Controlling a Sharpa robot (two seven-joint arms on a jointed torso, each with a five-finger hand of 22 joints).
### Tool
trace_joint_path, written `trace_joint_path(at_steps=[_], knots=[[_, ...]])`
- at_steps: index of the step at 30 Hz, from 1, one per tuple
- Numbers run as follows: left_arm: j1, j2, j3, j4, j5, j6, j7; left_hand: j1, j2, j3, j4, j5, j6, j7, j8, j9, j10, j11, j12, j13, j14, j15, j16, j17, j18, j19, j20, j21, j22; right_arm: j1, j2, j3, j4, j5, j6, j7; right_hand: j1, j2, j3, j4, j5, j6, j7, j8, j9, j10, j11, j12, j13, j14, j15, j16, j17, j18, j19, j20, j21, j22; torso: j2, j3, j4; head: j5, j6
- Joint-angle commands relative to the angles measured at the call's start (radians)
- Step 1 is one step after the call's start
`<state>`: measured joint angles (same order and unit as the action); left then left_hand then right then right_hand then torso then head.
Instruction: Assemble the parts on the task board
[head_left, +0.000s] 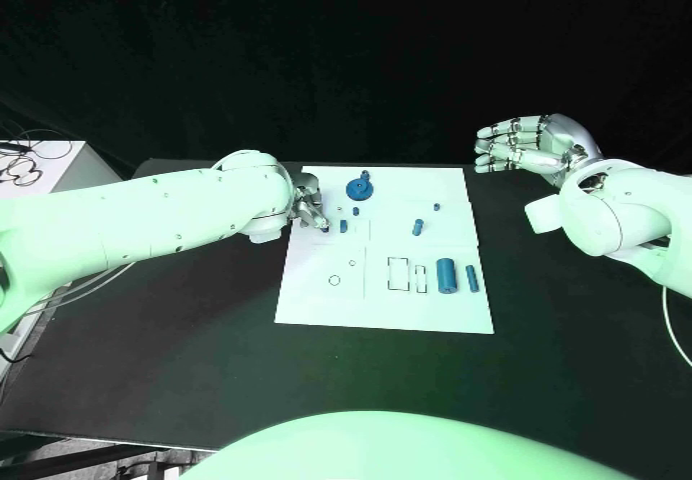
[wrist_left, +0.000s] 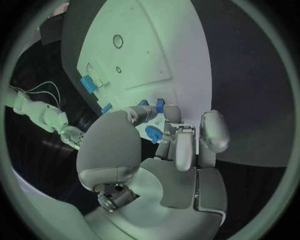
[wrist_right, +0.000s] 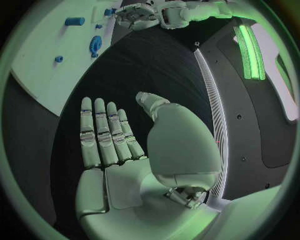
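Task board (head_left: 378, 300) on table, left robot hand (head_left: 307, 205) pinching small blue part (wrist_left: 159, 105), right robot hand (head_left: 522, 143) spread.

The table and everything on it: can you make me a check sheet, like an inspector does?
Surface: black table, with the white task board lying flat in its middle.
Job's things: a blue gear stands near the board's far edge; two blue cylinders lie side by side at its right; small blue pegs lie between.
Clutter: nothing seen on the table beyond the board.
Hands: the left hand is down at the board's left far corner, fingertips at a small blue part; whether it grips it cannot be told. The right hand hovers open, holding nothing, off the board's right far corner.
Cables: thin wires on a pale box at far left.
Surroundings: dark background.
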<state>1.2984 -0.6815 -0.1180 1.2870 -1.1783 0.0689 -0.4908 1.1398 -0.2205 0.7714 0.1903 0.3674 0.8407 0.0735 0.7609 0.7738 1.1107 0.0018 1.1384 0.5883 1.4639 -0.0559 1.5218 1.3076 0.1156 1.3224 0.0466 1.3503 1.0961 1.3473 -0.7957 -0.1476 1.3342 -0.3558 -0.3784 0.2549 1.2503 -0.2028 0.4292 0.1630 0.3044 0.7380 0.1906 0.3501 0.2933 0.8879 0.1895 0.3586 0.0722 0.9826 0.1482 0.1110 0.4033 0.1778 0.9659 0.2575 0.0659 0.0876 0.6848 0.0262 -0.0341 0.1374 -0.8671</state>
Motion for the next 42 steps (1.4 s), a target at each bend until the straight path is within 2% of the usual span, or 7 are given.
trace_joint_path(at_steps=[1,19,30,34,38,42], knots=[[-0.004,0.004,-0.003,-0.001,-0.004,0.041,0.011,0.003,-0.004,0.206,-0.206,0.011,0.010,0.001,0.003,0.001,0.014,-0.005,0.005,0.003,0.078,-0.008,0.006,0.175,-0.019,0.007,0.001,0.005,0.002,0.000,0.001,0.001,-0.001,-0.001,0.004,0.012,-0.001,0.012,-0.006,0.000,0.003,0.007,0.059,-0.004,-0.001,0.003,0.001,0.006,-0.002,0.008,0.001,-0.007,-0.001,0.007,0.001,0.001,0.002,-0.002,0.000,-0.0003,-0.0018,0.000,-0.002],[-0.003,0.042,-0.002,-0.043,0.033,0.103,-0.001,0.001,-0.006,0.207,-0.206,0.019,0.013,0.001,0.002,0.001,0.016,-0.005,0.005,0.004,0.079,-0.008,0.007,0.177,-0.019,0.007,0.001,0.006,0.003,-0.001,0.004,0.001,0.000,-0.001,0.003,0.012,-0.001,0.012,-0.006,0.000,0.003,0.007,0.059,-0.004,-0.001,0.003,0.001,0.006,-0.002,0.008,0.001,-0.007,-0.001,0.007,0.001,0.001,0.002,-0.002,-0.001,0.0011,-0.0023,-0.001,-0.006],[-0.002,0.056,-0.002,-0.071,0.037,0.094,-0.007,-0.002,-0.003,0.207,-0.203,0.022,0.013,0.001,0.000,0.001,0.013,-0.005,0.000,-0.004,0.077,-0.008,0.004,0.171,-0.019,0.006,0.001,0.005,0.001,-0.001,0.004,0.001,0.000,-0.001,0.004,0.012,-0.001,0.012,-0.006,0.000,0.003,0.007,0.059,-0.004,-0.001,0.003,0.001,0.006,-0.002,0.008,0.001,-0.007,-0.001,0.007,0.001,0.001,0.002,-0.002,-0.001,0.0007,-0.0016,-0.003,-0.006],[-0.002,0.061,-0.002,-0.084,0.037,0.083,-0.009,-0.009,0.006,0.205,-0.196,0.016,0.007,0.003,-0.005,0.001,0.003,-0.003,-0.011,-0.022,0.074,-0.007,0.000,0.164,-0.018,0.002,0.001,0.002,-0.005,-0.001,0.004,0.001,0.000,-0.001,0.004,0.012,-0.001,0.012,-0.007,0.001,0.004,0.006,0.059,-0.004,-0.002,0.003,0.002,0.007,-0.003,0.008,0.001,-0.008,-0.003,0.007,0.001,0.002,0.002,-0.005,0.000,-0.0003,-0.0011,-0.005,-0.006],[-0.002,0.065,-0.002,-0.095,0.036,0.075,-0.008,-0.028,0.022,0.177,-0.182,-0.006,-0.018,0.009,-0.013,0.006,-0.024,0.002,-0.036,-0.061,0.065,0.000,-0.013,0.142,-0.014,-0.014,0.006,-0.012,-0.027,-0.001,0.003,0.001,0.000,-0.001,0.004,0.012,-0.001,0.012,-0.007,0.001,0.004,0.006,0.059,-0.004,-0.002,0.003,0.002,0.007,-0.003,0.008,0.001,-0.008,-0.003,0.007,0.001,0.002,0.002,-0.005,0.000,-0.0004,-0.0012,-0.005,-0.006],[-0.002,0.065,-0.002,-0.103,0.035,0.063,-0.008,-0.056,0.024,0.117,-0.158,-0.017,-0.036,0.005,-0.010,0.017,-0.039,0.003,-0.042,-0.077,0.061,0.002,-0.017,0.134,-0.011,-0.024,0.011,-0.023,-0.041,-0.001,0.001,0.001,0.001,-0.001,0.004,0.013,-0.001,0.012,-0.007,0.001,0.004,0.006,0.059,-0.004,-0.002,0.003,0.002,0.007,-0.003,0.008,0.001,-0.008,-0.003,0.007,0.001,0.002,0.002,-0.005,-0.001,-0.0008,-0.0002,-0.007,-0.006]])
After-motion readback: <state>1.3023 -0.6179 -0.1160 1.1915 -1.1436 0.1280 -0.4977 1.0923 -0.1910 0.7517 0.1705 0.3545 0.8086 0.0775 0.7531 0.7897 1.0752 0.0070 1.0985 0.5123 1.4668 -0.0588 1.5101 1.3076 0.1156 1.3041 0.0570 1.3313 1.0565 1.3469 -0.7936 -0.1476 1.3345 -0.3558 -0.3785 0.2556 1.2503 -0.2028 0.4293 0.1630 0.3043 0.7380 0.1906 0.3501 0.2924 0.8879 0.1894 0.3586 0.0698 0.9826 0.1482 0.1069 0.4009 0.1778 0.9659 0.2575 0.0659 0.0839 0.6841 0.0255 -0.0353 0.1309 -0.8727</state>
